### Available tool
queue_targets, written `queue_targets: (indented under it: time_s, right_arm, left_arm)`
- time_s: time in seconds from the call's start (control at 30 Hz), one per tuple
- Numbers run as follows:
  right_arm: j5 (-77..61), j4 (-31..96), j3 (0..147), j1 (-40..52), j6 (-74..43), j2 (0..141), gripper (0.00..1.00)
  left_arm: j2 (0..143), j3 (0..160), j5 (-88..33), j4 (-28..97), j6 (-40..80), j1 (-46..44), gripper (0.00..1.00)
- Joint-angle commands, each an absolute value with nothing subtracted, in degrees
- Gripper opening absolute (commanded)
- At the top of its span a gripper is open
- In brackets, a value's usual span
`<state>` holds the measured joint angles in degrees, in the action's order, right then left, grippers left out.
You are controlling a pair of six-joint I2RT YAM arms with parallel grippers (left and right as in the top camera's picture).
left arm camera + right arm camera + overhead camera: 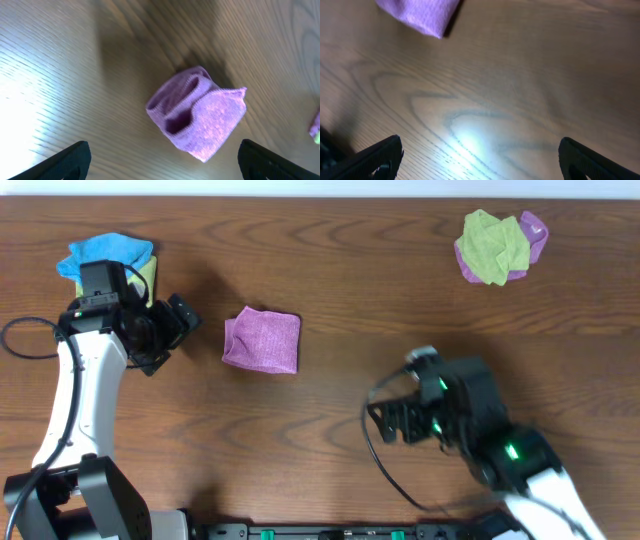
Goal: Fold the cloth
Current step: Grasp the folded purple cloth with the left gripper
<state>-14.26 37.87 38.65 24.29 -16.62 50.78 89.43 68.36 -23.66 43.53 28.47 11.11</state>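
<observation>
The purple cloth (262,340) lies folded into a small square on the wooden table, left of centre. In the left wrist view the cloth (200,115) shows open folded layers on its left side. Its corner shows at the top left of the right wrist view (420,12). My left gripper (172,332) is open and empty, just left of the cloth; its fingertips frame bare table (162,162). My right gripper (385,420) is open and empty, well to the right of and nearer than the cloth, over bare wood (480,160).
A bright blue cloth (100,252) on a yellow-green cloth (146,272) lies at the far left, behind my left arm. A crumpled yellow-green cloth (490,245) on another purple cloth (533,232) sits at the far right. A black cable (385,470) loops near the front edge.
</observation>
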Motion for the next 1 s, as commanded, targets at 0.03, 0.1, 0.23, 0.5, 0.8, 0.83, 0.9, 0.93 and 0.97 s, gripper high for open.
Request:
queue_targets:
  time_s: [0.03,0.1,0.23,0.5,0.8,0.83,0.9,0.93,0.97]
  right_arm:
    - [-10.63,37.82,33.43,23.59,-24.14,40.12,0.99]
    - [-7.31,39.05,32.18,23.59,-26.94,35.73,0.99]
    - [-4.38,39.62,32.03,23.59,-28.23,32.56,0.99]
    - [-4.29,39.66,32.03,23.59,-28.23,32.62,0.99]
    - [-4.29,39.66,32.03,23.59,-28.23,32.62,0.99]
    - [-4.29,39.64,32.03,23.59,-28.23,32.62,0.99]
    - [-4.29,39.66,32.03,23.59,-28.23,32.62,0.99]
    - [-4.29,39.66,32.03,23.59,-28.23,32.62,0.99]
    - [-4.29,39.66,32.03,23.59,-28.23,32.62,0.99]
  left_arm:
    - [88.36,69.52,-26.57,43.99,28.27,7.88,0.95]
    - [88.38,69.47,-26.65,44.45,28.27,5.80,0.95]
    - [88.38,69.12,-26.41,44.56,30.85,1.41,0.95]
    - [88.36,62.50,-25.69,42.35,35.97,0.82,0.95]
    - [88.31,46.92,-33.10,23.81,43.75,0.82,0.95]
    - [88.31,45.50,-33.10,21.67,44.29,0.82,0.95]
    - [88.33,43.13,-33.28,16.75,44.45,0.82,0.95]
    - [88.33,42.50,-33.15,15.22,44.73,0.82,0.95]
    - [88.36,41.89,-32.82,13.67,45.21,0.82,0.95]
